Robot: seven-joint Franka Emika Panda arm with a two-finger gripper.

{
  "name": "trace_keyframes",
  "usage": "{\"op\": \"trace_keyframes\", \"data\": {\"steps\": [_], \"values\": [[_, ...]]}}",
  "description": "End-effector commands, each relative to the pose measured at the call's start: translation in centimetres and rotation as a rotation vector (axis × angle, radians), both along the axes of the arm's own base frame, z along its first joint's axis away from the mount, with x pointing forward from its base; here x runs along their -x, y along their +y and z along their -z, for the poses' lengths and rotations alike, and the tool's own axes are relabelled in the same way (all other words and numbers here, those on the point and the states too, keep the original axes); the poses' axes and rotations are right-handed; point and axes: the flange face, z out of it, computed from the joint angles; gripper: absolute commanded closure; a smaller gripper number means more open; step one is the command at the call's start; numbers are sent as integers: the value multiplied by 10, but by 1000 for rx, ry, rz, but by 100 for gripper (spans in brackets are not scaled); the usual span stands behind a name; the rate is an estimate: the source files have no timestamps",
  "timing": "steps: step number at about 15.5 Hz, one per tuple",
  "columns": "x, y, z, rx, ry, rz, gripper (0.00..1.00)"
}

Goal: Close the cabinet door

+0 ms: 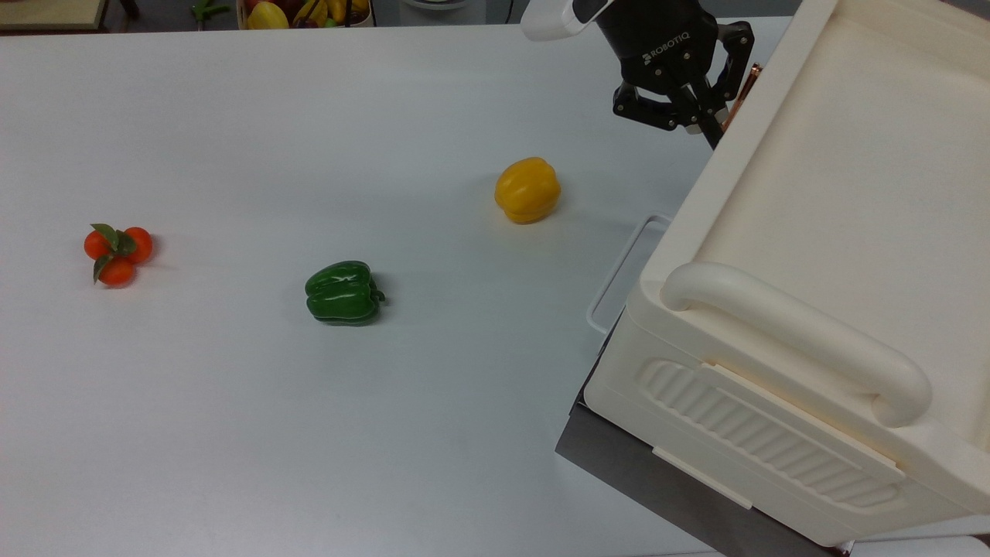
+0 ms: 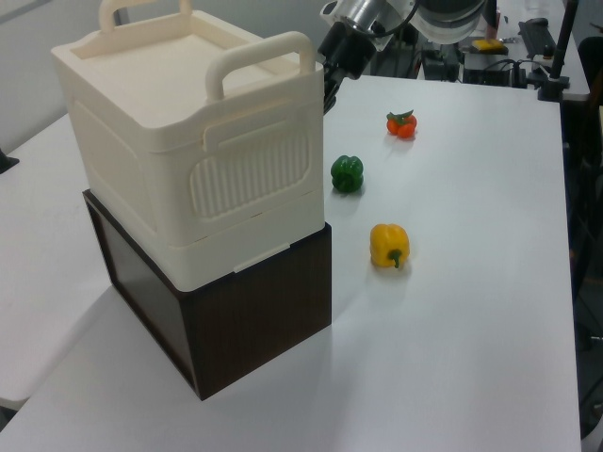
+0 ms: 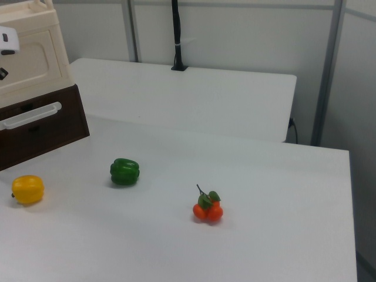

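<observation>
The cream cabinet (image 1: 820, 232) stands on a dark base (image 2: 236, 320) at the top view's right. Its door (image 3: 26, 61), a cream panel with a recessed rounded centre, lies flush against the cabinet front. The door's copper handle strip (image 1: 740, 87) shows at the cabinet's upper corner in the top view. My black gripper (image 1: 708, 128) sits right beside that strip, its fingers together and the tips against the door's edge. In the left view the gripper (image 2: 329, 92) is partly hidden behind the cabinet's far corner.
On the white table lie a yellow pepper (image 1: 527, 189), a green pepper (image 1: 343, 292) and a cluster of small orange fruit (image 1: 117, 249). A white loop handle (image 1: 619, 271) sticks out from the dark base. A fruit basket (image 1: 305, 11) sits past the table's far edge.
</observation>
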Motion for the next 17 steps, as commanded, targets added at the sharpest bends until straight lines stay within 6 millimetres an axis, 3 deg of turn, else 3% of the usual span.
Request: {"op": "trace_keyframes", "data": {"steps": [1,3,4,6,10,13,17], "values": [[20,-5,7,83,83,-58,100],[27,-22,3,155,131,-83,98],[28,-35,1,185,152,-83,92],[35,-61,1,274,216,-102,48],[51,-108,-17,411,279,-88,0],[63,-139,-34,492,310,-61,0],[72,-177,-41,554,366,-21,0]]}}
